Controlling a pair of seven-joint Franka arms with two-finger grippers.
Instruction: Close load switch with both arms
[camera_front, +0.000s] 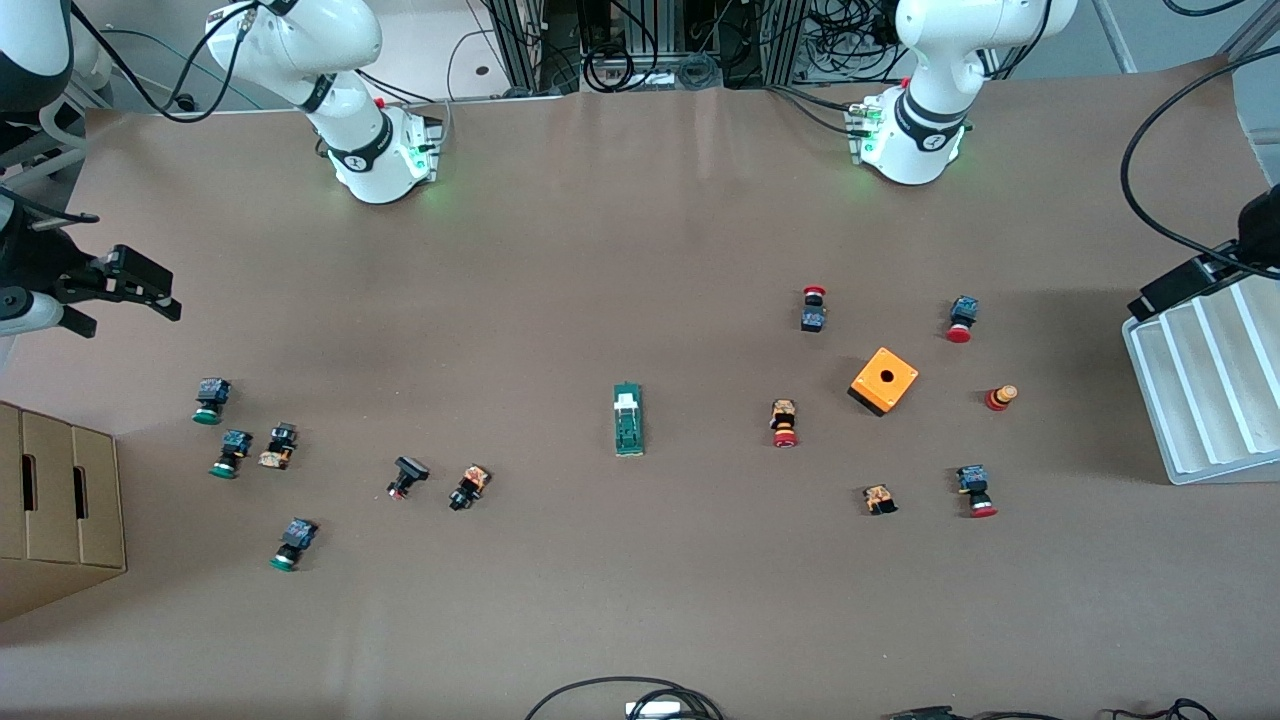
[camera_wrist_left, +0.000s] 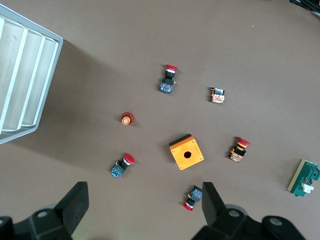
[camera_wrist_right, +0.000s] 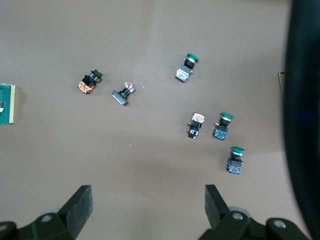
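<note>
Brown table (camera_front: 640, 600), load switch (camera_front: 627, 419) at its middle.

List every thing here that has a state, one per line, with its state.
load switch: flat on the table, untouched, midway between the two arms' ends.
orange box: resting on the table, hole facing up, nothing in it.
white tray: at the left arm's end, compartments hold nothing.
left hand: open, holding nothing, high over the red-capped buttons.
right hand: open, holding nothing, high over the green-capped buttons.
</note>
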